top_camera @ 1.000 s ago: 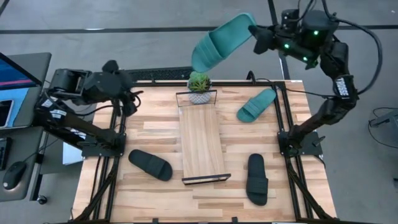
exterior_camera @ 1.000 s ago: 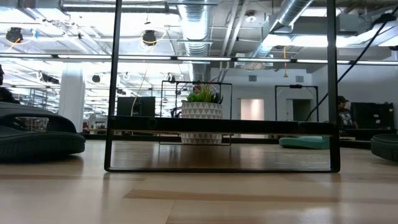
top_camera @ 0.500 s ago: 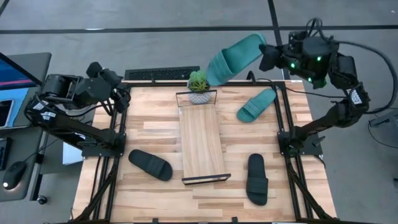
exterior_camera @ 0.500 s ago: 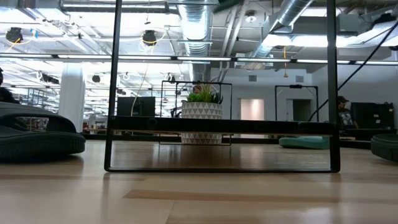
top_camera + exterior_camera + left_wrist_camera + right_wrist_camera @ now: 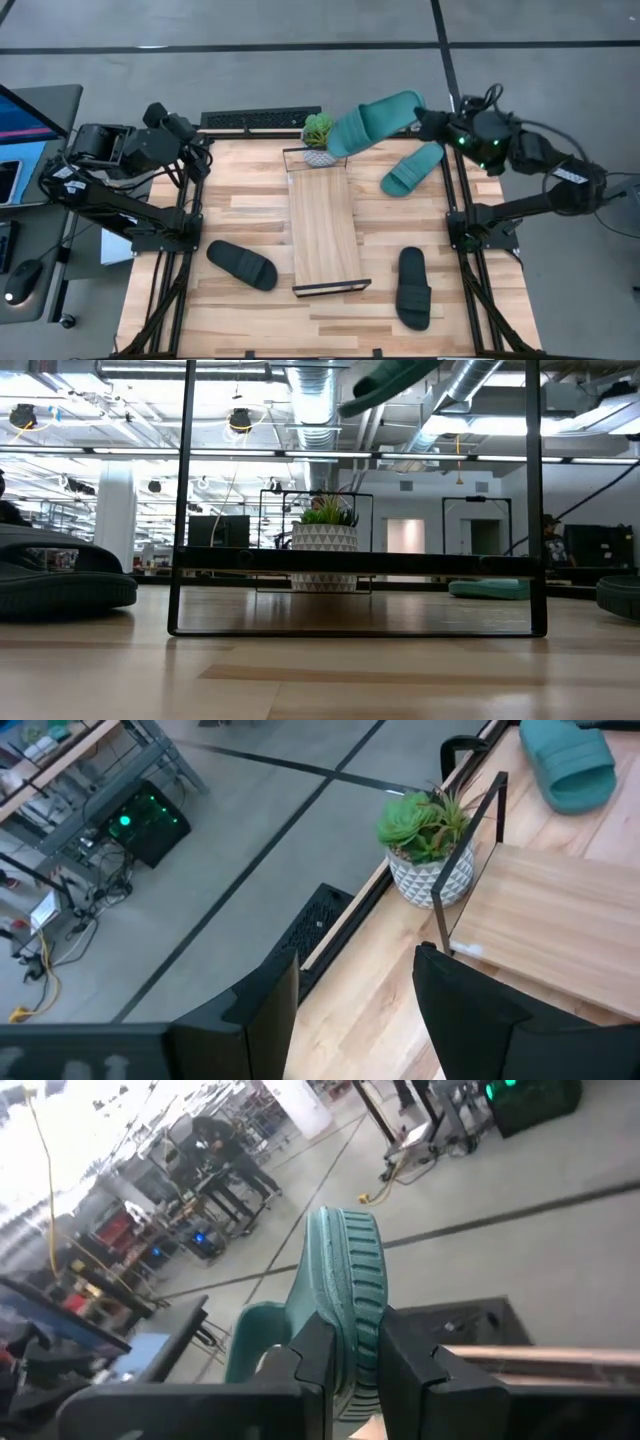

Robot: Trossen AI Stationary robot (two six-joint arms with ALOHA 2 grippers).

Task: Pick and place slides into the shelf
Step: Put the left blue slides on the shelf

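A teal slide (image 5: 374, 121) hangs in the air above the far end of the shelf (image 5: 325, 228), over the potted plant (image 5: 319, 139), clenched at its heel end by the right tool (image 5: 425, 119). The second teal slide (image 5: 412, 168) lies on the tabletop (image 5: 240, 205) right of the shelf. One black slide (image 5: 241, 265) lies left of the shelf, the other (image 5: 413, 287) right of it. The left tool (image 5: 192, 150) hovers over the tabletop's far left corner, fingers (image 5: 262, 1010) spread and empty.

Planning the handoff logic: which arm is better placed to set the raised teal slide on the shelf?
Right. The right gripper already holds the teal slide in the air near the shelf's far end. The left gripper hangs open and empty over the table's left edge.
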